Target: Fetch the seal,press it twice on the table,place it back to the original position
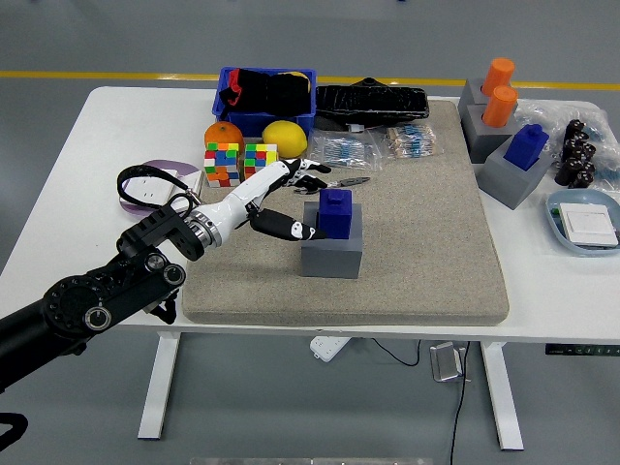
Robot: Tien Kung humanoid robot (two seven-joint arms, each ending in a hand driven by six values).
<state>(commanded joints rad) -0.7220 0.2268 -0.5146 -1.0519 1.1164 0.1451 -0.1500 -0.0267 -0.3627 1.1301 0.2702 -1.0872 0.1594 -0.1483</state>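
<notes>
Left hand (pixel 291 201) spread beside the blue seal (pixel 335 211) seated in its grey holder (pixel 331 251) mid-mat; risk: thumb nudges the holder, tipping the seal before grasp

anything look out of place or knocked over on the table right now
Nothing stands out. The blue seal sits upright in its grey holder on the felt mat, with the open left robot hand just beside it.

Blue seal (pixel 335 212) upright in its grey block holder (pixel 331 252); mid-mat (pixel 417 281).
</notes>
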